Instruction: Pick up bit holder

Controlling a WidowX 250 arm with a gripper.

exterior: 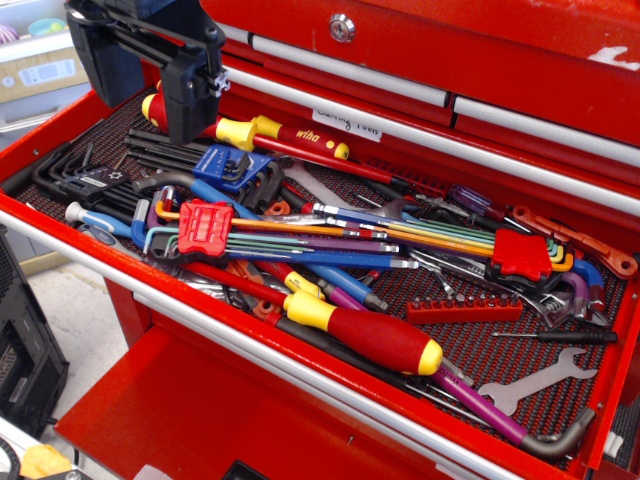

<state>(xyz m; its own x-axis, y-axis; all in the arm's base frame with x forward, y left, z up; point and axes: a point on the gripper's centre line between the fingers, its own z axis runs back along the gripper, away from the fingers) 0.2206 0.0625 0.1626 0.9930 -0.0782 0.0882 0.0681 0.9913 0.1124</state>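
The bit holder (pixel 463 309) is a narrow red plastic strip with a row of short grey bits. It lies flat on the drawer mat at the right of the middle, just right of the fat red-and-yellow screwdriver handle (pixel 362 333). My gripper (pixel 190 95) is a black block at the upper left, hanging above the drawer's back left corner, far from the bit holder. Its fingertips are not clearly shown, so I cannot tell if it is open or shut. Nothing is seen in it.
The open red tool drawer (pixel 300 365) is packed with tools. A red clip with coloured hex keys (pixel 205 228) lies left of centre, another red clip (pixel 522 254) sits just above the bit holder. A blue hex key set (pixel 232 168), black hex keys (pixel 70 175) and a flat spanner (pixel 535 383) lie around.
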